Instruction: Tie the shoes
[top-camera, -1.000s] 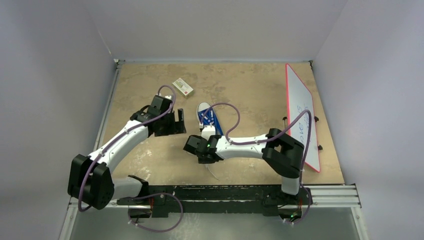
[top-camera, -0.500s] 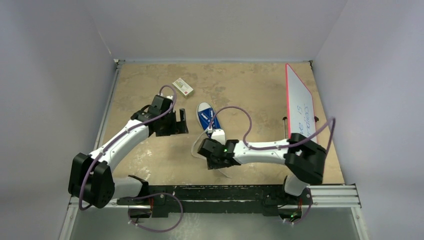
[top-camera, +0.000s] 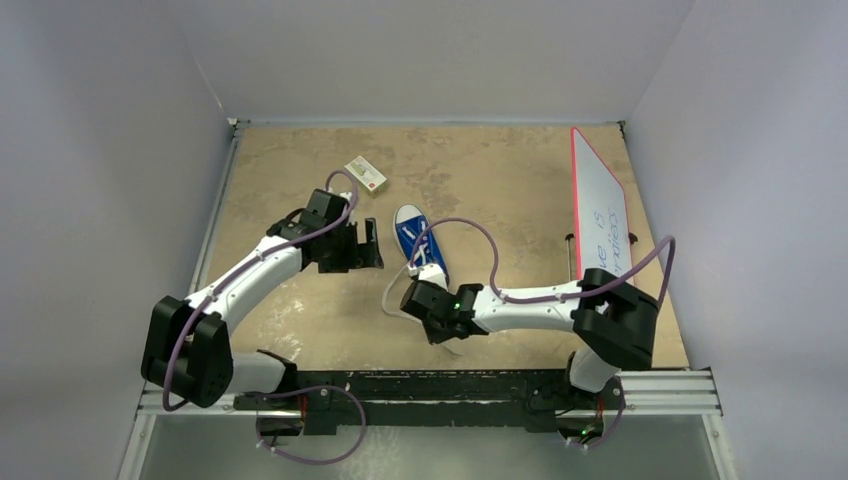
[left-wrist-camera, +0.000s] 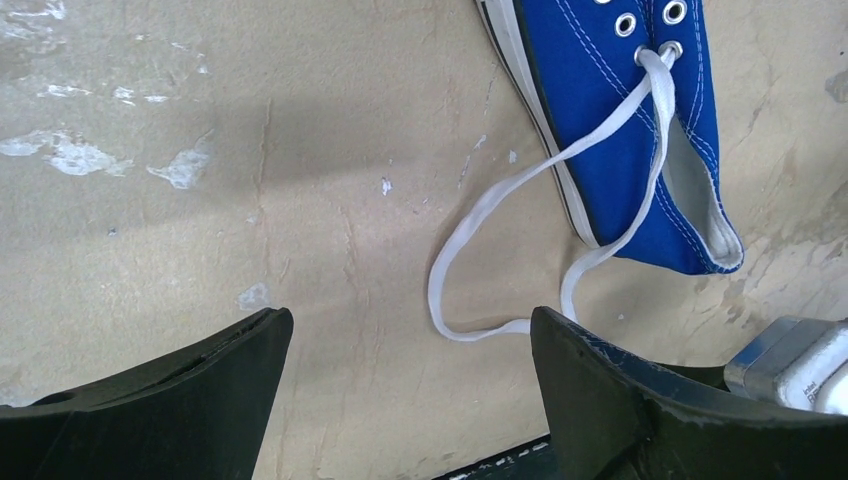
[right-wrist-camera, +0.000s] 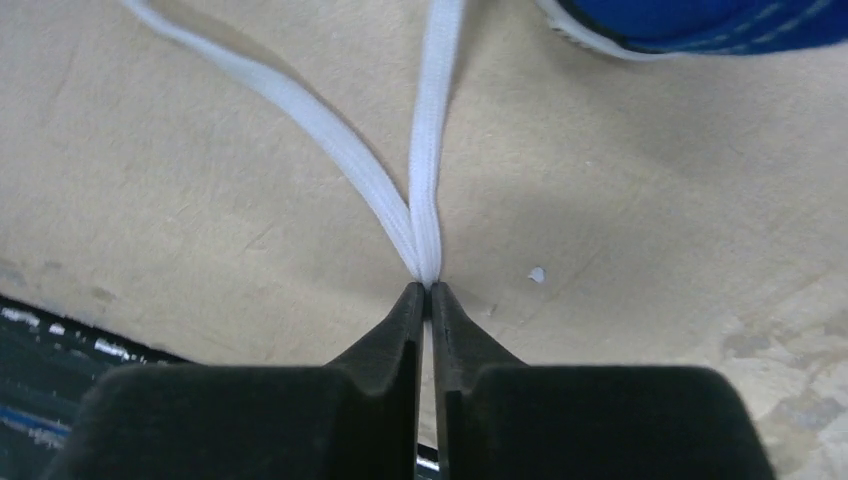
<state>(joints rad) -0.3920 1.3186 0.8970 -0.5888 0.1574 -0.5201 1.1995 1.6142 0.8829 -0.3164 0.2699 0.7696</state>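
Laces (right-wrist-camera: 420, 190), soft and limp, pinched as two strands in clenched right gripper (right-wrist-camera: 428, 292); left gripper (left-wrist-camera: 408, 335) released beside lightweight blue canvas sneaker (left-wrist-camera: 620, 110).

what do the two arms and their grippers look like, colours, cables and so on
The left arm and right arm have white link shells with chunky black joints. A thin purple cable loops along each. A small green light glows near the right wrist. The left gripper and right gripper have matt black, wedge-shaped fingers.
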